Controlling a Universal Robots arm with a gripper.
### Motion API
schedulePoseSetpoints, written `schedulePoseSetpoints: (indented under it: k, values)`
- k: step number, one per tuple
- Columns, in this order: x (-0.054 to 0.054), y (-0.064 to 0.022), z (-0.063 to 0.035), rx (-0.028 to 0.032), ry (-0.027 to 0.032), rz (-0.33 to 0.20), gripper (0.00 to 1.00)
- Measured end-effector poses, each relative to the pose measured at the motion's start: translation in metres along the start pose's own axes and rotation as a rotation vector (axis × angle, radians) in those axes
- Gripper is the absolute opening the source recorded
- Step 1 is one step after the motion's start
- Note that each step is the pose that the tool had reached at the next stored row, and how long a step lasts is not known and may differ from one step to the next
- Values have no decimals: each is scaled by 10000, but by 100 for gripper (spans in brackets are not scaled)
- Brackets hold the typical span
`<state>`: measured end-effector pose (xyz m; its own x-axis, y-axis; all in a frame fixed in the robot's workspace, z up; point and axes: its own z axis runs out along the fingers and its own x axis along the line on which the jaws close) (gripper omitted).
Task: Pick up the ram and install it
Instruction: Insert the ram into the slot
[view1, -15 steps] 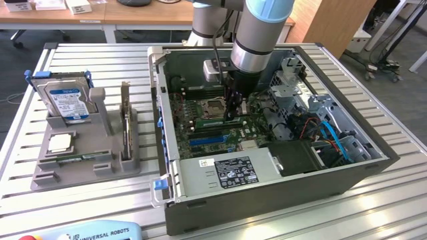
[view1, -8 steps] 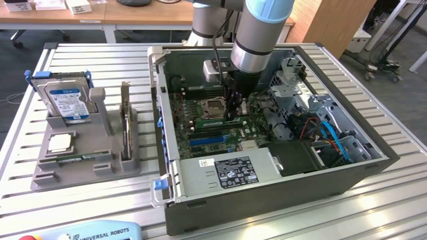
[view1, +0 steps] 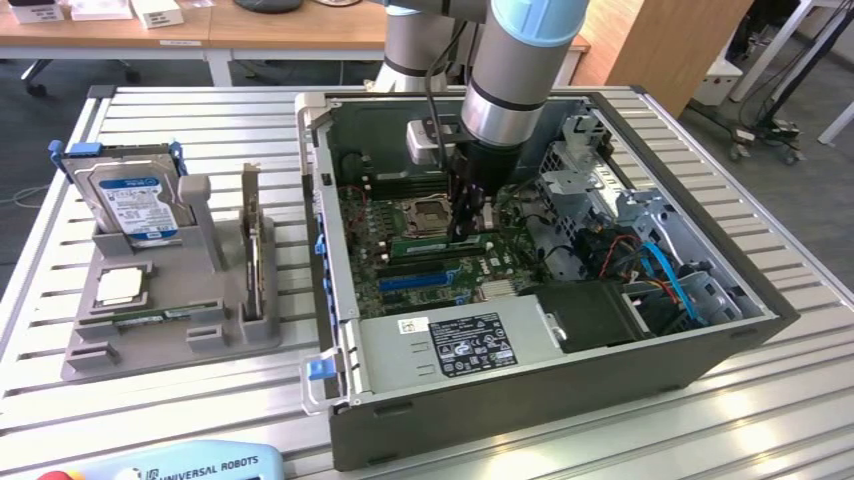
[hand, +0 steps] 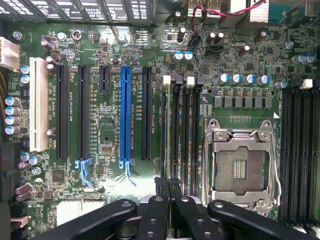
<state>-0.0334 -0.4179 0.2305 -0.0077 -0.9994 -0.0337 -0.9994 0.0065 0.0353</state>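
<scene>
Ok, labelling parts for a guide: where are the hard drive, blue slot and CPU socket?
hard drive (view1: 134, 205): exterior view, on its blue label.
blue slot (hand: 126, 115): wrist view, middle of its length.
CPU socket (hand: 239, 171): wrist view, its open centre.

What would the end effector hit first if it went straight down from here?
Most likely the memory slots beside the CPU socket. The end effector points down at the motherboard, and those slots lie directly ahead of its fingertips. How much gap is left is unclear.
</scene>
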Motion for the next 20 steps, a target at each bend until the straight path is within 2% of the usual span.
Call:
schedulePoseSetpoints:
  k: [20]
  values:
    - [1,0,-1,10,-3,6,12]
